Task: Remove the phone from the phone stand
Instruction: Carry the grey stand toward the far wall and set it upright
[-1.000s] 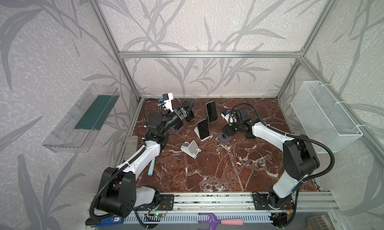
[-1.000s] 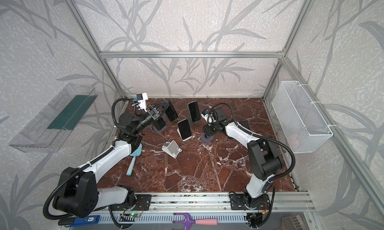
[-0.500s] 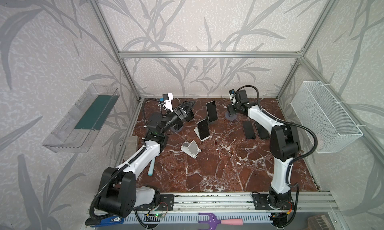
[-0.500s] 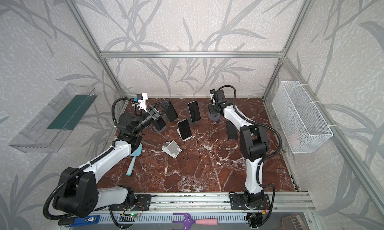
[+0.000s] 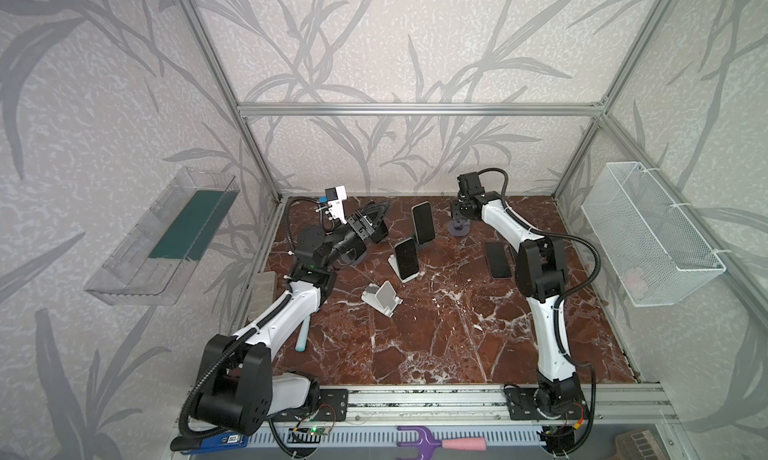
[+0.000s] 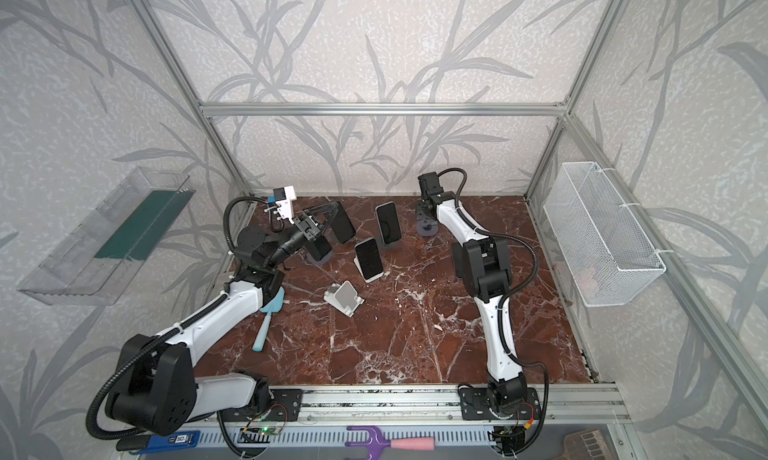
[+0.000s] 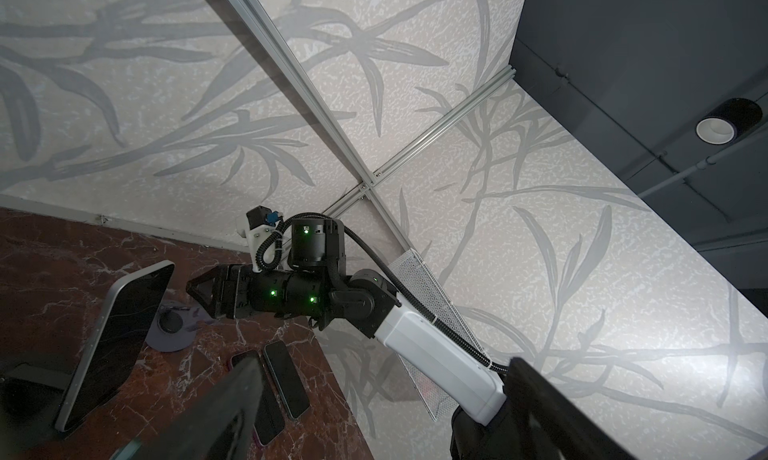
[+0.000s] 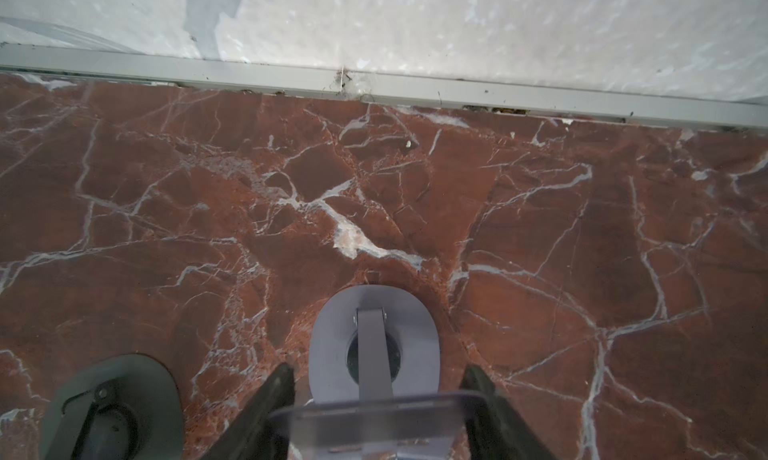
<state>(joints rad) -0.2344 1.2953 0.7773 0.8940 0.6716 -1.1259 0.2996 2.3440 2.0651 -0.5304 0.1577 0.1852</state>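
Left gripper (image 7: 383,360): fingers spread wide, nothing between them. Right gripper (image 8: 378,370) holds no phone, grey phone stand (image 8: 328,341) between its fingers. Stand-placing step, I'd say; next needs the gripper to let go and back away from it.

From my console I count five stands: a grey stand (image 5: 459,229) at one o'clock, a dark-based stand (image 6: 322,259) at ten, an empty white stand (image 5: 382,299) at nine, a white stand (image 5: 409,278) under the middle phone (image 5: 406,259), and a dark stand (image 8: 153,395) under the rear phone (image 5: 423,223) at twelve.

Phones: four for certain, those two plus a flat phone (image 7: 286,379) and a red-rimmed flat phone (image 7: 270,420) side by side at two o'clock. A black slab (image 6: 343,228) at eleven may be a fifth; I can't tell.

One each: blue spatula (image 6: 262,333) at eight, grey block (image 5: 262,287) at nine, clear bin (image 5: 124,283), wire basket (image 5: 648,229) at three, purple fork (image 5: 415,439) at six.

Two arms: left arm (image 5: 291,312), right arm (image 5: 548,337).
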